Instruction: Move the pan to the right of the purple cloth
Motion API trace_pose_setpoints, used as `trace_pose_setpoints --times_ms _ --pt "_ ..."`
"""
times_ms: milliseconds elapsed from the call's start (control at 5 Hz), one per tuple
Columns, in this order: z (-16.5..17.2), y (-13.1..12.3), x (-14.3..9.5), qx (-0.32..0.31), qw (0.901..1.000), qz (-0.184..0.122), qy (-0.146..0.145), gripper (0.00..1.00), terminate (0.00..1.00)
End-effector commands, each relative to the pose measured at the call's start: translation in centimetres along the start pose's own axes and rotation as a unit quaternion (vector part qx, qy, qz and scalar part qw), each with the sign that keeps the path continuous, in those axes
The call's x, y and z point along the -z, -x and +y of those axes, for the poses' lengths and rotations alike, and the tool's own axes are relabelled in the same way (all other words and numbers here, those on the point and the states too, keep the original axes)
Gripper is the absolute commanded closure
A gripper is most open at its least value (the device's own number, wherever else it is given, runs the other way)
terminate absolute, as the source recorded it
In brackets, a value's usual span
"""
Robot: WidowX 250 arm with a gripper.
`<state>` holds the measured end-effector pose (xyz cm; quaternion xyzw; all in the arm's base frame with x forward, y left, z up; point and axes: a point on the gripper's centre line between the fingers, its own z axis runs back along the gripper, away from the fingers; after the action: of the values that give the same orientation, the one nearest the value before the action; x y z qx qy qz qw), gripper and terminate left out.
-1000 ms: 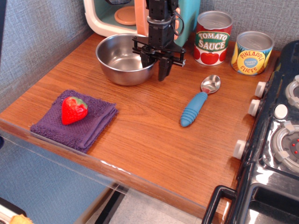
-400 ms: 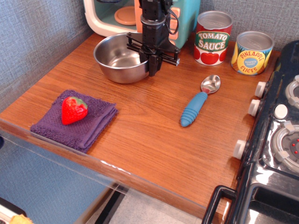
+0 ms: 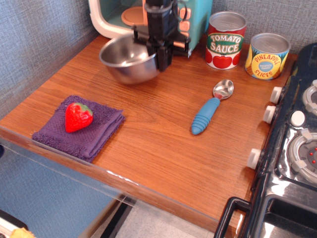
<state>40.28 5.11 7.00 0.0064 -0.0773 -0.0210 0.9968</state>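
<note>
The hand [image 3: 162, 60] is clamped on the near-right part of the pan's [image 3: 128, 59] rolled rim, one finger inside the bowl and one outside, and the pan hangs tilted at the far left part of the bench [image 3: 163, 148], its right side up and its open mouth leaning toward the far left corner; whether its low left edge still touches the wood cannot be told. The purple cloth [image 3: 81, 130] lies near the front left corner with a toy strawberry [image 3: 78, 116] on top of it, well apart from the pan. The main risk is the grip itself: a thin, smooth steel rim held at one point lets the bowl swing or slide out of the fingers, most likely if the arm speeds up or turns sharply. A drop from here could send the pan rolling toward the front edge. A path that drifts too far toward the left edge could clip the cloth or knock the strawberry off. Set too far toward the right edge, the pan could strike the blue-handled spoon [image 3: 210, 110] lying mid-bench. The tomato sauce can [image 3: 226, 39] and pineapple can [image 3: 267, 55] at the far edge sit clear of a forward path.
</note>
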Motion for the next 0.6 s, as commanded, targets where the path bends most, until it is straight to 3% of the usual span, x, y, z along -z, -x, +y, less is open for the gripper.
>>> trace_pose_setpoints --times_ms 0,400 --pt "-5.0 5.2 -6.6 0.075 0.9963 -0.042 -0.001 1.00 0.00" --pt "-6.5 13.6 -4.2 0.106 0.9942 0.015 -0.008 1.00 0.00"
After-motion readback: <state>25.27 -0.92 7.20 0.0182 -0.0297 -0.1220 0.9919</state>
